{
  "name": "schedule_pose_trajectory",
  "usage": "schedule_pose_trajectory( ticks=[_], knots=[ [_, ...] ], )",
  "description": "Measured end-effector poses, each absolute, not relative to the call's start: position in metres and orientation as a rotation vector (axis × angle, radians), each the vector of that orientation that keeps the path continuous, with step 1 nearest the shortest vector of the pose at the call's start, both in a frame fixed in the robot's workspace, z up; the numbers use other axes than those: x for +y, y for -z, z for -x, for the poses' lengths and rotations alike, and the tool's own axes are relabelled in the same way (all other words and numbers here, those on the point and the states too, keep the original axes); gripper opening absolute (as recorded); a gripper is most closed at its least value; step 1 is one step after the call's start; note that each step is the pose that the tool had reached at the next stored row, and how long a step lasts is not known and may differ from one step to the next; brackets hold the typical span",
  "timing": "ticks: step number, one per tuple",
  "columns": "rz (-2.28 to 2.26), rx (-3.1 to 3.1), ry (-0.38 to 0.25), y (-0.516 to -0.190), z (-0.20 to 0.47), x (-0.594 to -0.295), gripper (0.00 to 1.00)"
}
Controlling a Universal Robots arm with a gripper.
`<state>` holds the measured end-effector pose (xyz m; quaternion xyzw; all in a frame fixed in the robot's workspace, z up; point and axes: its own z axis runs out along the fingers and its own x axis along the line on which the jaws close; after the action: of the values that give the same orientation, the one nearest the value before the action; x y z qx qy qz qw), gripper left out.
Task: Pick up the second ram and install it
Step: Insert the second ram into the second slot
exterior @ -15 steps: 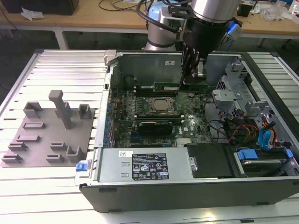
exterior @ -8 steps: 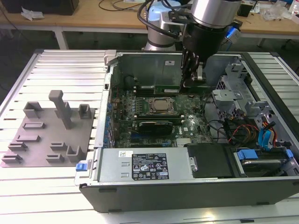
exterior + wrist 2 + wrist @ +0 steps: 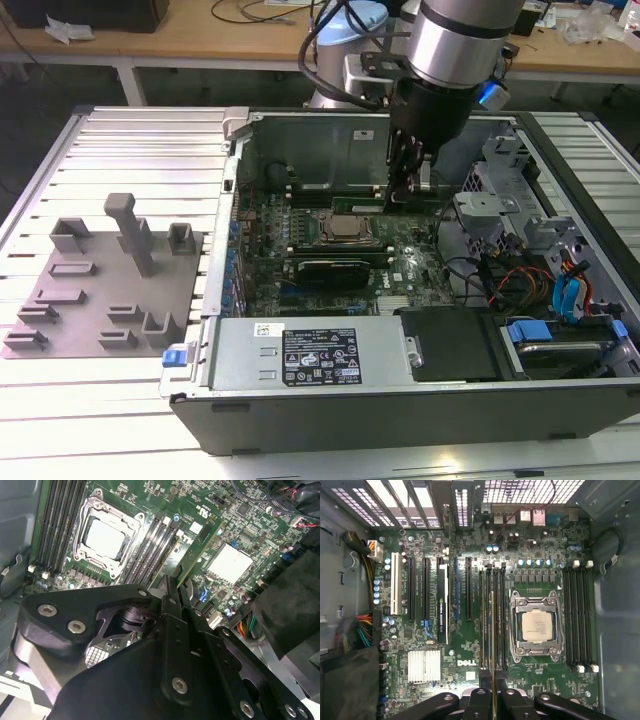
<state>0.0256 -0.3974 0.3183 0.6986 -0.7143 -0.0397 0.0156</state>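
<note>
- The slatted desk (image 3: 120, 140) carries an open computer case (image 3: 400, 400), and we take the processor socket (image 3: 536, 625) inside it as our landmark.
- The grey fixture plate (image 3: 100, 290) lies on the desk well apart from the socket, outside the case on the exterior view's left.
- The arm (image 3: 455, 40) reaches down into the case, just beside the socket.
- The motherboard (image 3: 470, 650) lies flat around the socket. A bank of memory slots (image 3: 492, 580) runs alongside the socket, on its side toward the long expansion slots.
- The pincer (image 3: 492, 692) hangs over that bank, pinching the second ram (image 3: 492, 630) near its middle.
- We see the stick edge-on in the first wrist view, in line with those slots. In the second wrist view it is a green board slanting away from the fingers (image 3: 167, 592).
- We cannot tell whether it touches a slot yet.
- We judge the main risk to be misalignment. If the stick sits a slot off, or its notch misses the key, pressing could flex the motherboard or jam the stick.
- A pinch near the middle could also let it pivot and seat crooked.
</note>
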Motion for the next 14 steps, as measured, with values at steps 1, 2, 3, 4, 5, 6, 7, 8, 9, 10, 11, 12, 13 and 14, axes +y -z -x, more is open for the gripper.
schedule_pose_trajectory(
  ticks=[1, 2, 3, 4, 5, 6, 7, 8, 9, 10, 11, 12, 13, 14],
  knots=[
    [-2.174, -2.221, 0.123, -0.317, -0.026, -0.397, 0.11],
    [-2.174, -2.221, 0.123, -0.316, -0.026, -0.397, 0.11],
    [-2.175, -2.221, 0.123, -0.314, -0.026, -0.397, 0.11],
    [-2.175, -2.22, 0.123, -0.313, -0.026, -0.397, 0.11],
    [-2.176, -2.219, 0.123, -0.311, -0.026, -0.397, 0.11],
    [-2.176, -2.219, 0.123, -0.309, -0.026, -0.397, 0.11],
    [-2.177, -2.218, 0.123, -0.307, -0.026, -0.397, 0.11],
    [-2.177, -2.218, 0.123, -0.306, -0.026, -0.397, 0.11],
    [-2.177, -2.217, 0.123, -0.305, -0.026, -0.397, 0.11],
    [-2.178, -2.217, 0.123, -0.304, -0.026, -0.397, 0.11],
    [-2.179, -2.216, 0.123, -0.302, -0.026, -0.397, 0.11],
    [-2.181, -2.214, 0.123, -0.301, -0.026, -0.397, 0.11],
    [-2.183, -2.212, 0.123, -0.299, -0.026, -0.397, 0.11],
    [-2.185, -2.21, 0.123, -0.298, -0.026, -0.397, 0.11]
  ],
)
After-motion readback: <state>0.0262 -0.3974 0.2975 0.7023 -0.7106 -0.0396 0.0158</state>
